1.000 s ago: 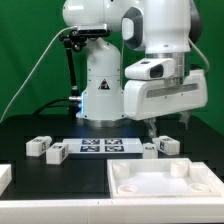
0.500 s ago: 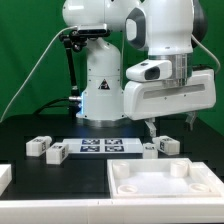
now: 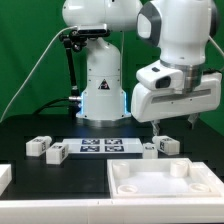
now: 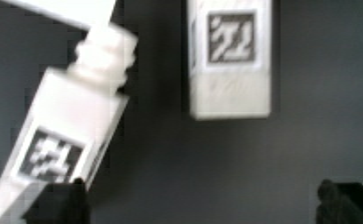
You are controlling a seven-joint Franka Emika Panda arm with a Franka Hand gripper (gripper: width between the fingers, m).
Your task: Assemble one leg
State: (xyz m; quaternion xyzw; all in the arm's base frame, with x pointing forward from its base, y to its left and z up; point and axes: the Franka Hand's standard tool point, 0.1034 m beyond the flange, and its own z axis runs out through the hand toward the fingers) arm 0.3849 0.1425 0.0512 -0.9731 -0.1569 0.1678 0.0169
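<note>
Gripper: gripper (image 3: 173, 125) hangs over the black table (image 3: 30, 125), past the end of the marker board (image 3: 102, 147) on the exterior view's right. Jaws spread wide, nothing between them.
Legs under gripper: two small white tagged blocks just off that same end of the marker board. Leg one (image 3: 150, 149) is nearest it, leg two (image 3: 168, 143) is just beside and a bit further back. Both lie on the table, below the fingers and not touched by them.
Other legs: third leg (image 3: 38, 146) and fourth leg (image 3: 57, 152) sit close together off the marker board's opposite end.
Panel: white panel (image 3: 165, 182) lies flat in front of the marker board, toward the exterior view's right.
Wrist view only: dark fingertips (image 4: 53, 203) at the frame edge. Between and beyond them are a straight leg (image 4: 231, 60) and a tilted leg (image 4: 68, 130), tags face up and lying apart. A round peg (image 4: 107, 52) shows on the tilted leg's end. The picture is blurred.
Exterior view only: panel, third and fourth legs.
Unclear: which wrist-view leg is leg one and which is leg two.
</note>
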